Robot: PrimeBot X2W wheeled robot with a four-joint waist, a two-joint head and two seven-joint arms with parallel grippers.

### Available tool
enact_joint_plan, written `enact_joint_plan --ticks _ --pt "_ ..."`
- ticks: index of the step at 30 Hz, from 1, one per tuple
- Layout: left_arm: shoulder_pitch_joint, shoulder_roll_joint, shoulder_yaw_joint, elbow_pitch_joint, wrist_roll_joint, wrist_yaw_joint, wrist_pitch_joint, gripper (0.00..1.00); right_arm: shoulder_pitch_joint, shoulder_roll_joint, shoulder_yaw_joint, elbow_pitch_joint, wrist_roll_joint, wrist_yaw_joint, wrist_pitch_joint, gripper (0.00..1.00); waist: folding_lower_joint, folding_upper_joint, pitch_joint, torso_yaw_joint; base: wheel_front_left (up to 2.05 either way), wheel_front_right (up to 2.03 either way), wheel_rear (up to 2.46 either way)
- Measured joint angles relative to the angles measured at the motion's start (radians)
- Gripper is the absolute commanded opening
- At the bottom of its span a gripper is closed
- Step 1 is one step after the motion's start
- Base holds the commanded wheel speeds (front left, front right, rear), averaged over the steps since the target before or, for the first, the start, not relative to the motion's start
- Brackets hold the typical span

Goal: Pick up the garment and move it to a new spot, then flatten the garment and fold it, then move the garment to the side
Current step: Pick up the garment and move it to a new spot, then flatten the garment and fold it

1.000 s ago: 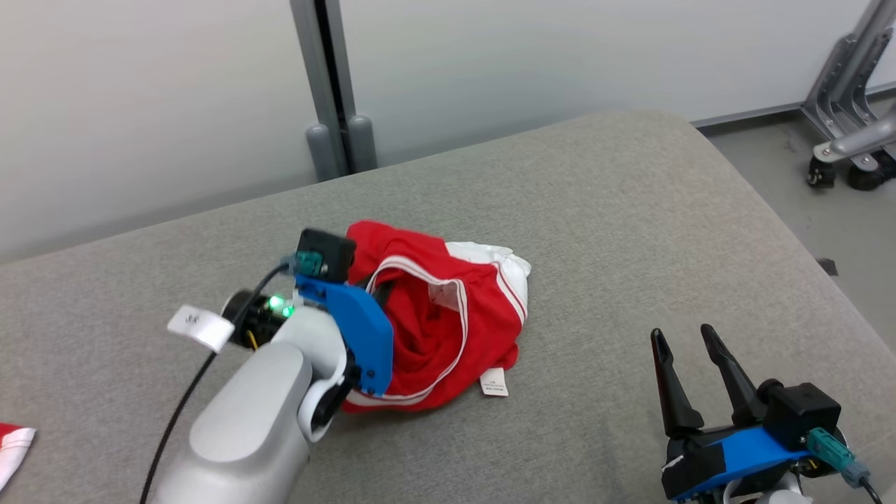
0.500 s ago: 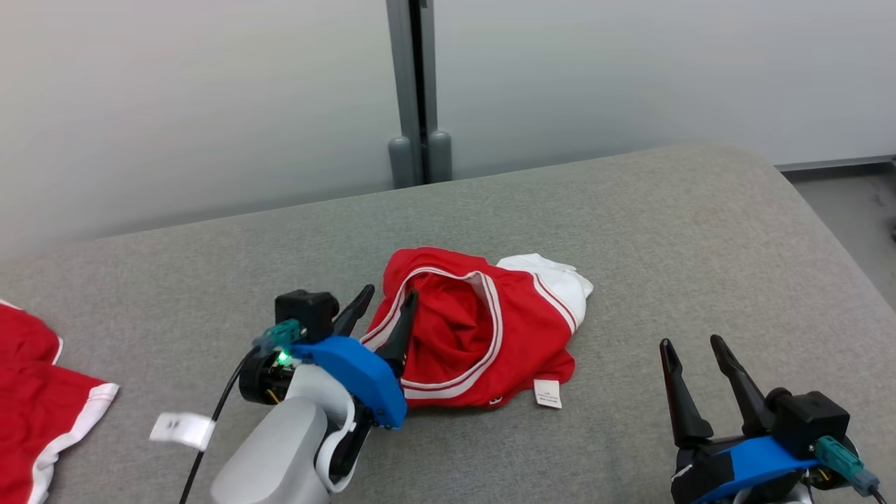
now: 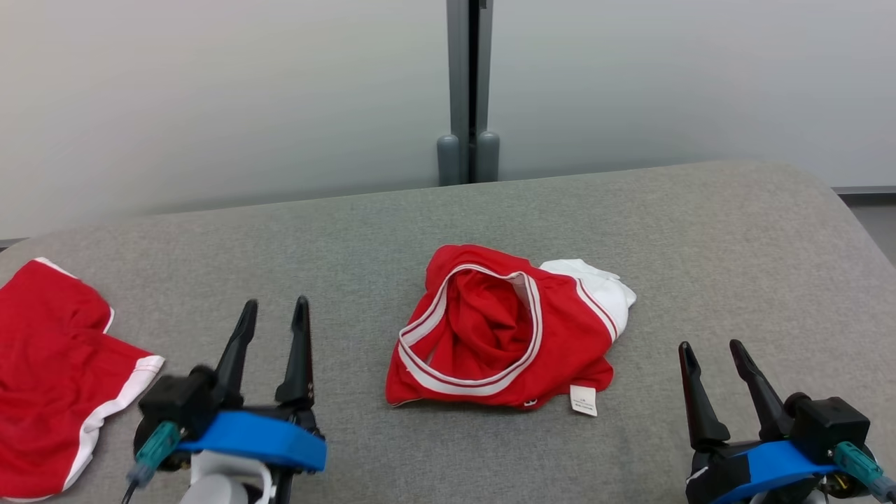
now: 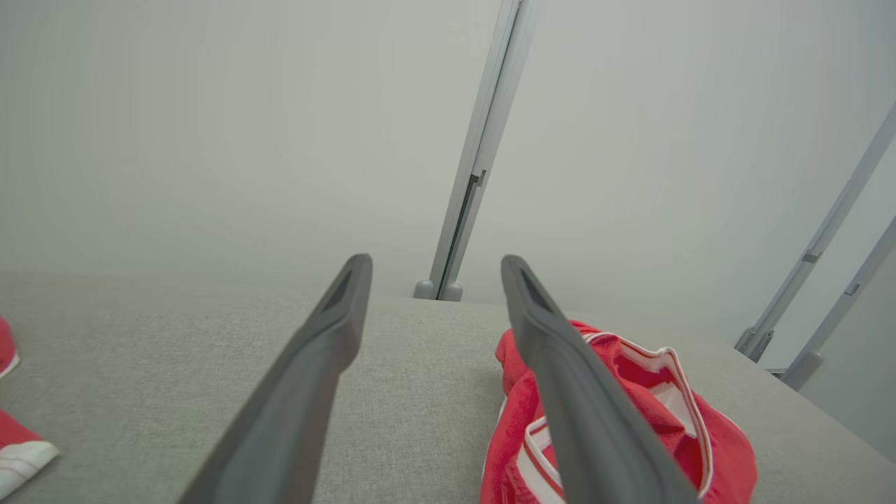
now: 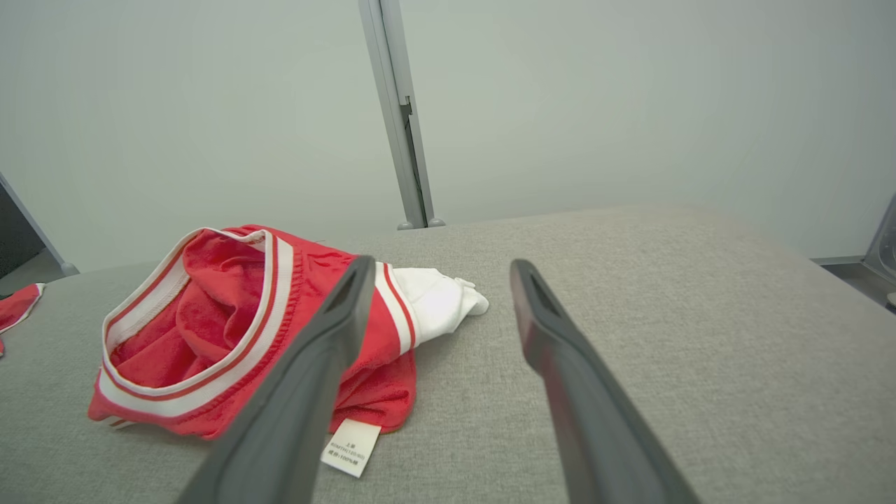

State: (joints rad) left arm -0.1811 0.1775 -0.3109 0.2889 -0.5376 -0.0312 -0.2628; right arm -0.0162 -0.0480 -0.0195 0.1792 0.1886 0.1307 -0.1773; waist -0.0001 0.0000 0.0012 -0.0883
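The garment [image 3: 504, 329] is a crumpled red piece with white-striped trim, a white part at its far right and a white label at its near edge. It lies bunched in the middle of the grey padded surface [image 3: 700, 238]. My left gripper [image 3: 274, 311] stands open at the lower left, well clear of the cloth, nothing between its fingers. In the left wrist view the garment [image 4: 651, 413] lies to the right of the fingers. My right gripper [image 3: 710, 352] is open at the lower right, also empty. The right wrist view has the garment [image 5: 231, 336] on the left.
A second red garment with white trim [image 3: 56, 371] lies at the left edge of the surface. A grey post [image 3: 467, 91] stands against the pale wall behind. The surface rounds off at the right [image 3: 833, 203].
My left gripper has let go of the garment, opened and drawn back to the lower left. The head camera has turned left, bringing the second red garment into view. The right gripper has kept its pose.
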Motion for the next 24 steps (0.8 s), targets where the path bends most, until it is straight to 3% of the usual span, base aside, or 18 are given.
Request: enact_joint_plan --ticks 4,11,24 --pt "0.093 -0.006 0.073 -0.067 0.088 0.003 0.000 1.00 0.000 0.000 -0.011 0.001 -0.002 0.000 0.000 1.00 0.0000 0.0000 -0.002 0.021 0.00 0.00 0.00" --pt "0.163 0.002 0.157 -0.065 0.174 0.002 0.000 1.00 0.000 0.000 -0.040 0.013 -0.009 0.000 0.000 1.00 0.0001 0.0000 -0.011 0.053 0.00 0.00 0.00" --pt "0.182 0.011 0.177 0.012 0.212 -0.033 0.000 1.00 0.006 0.000 -0.051 0.039 -0.003 0.000 0.010 1.00 0.0000 0.0000 -0.021 0.085 0.00 0.00 0.00"
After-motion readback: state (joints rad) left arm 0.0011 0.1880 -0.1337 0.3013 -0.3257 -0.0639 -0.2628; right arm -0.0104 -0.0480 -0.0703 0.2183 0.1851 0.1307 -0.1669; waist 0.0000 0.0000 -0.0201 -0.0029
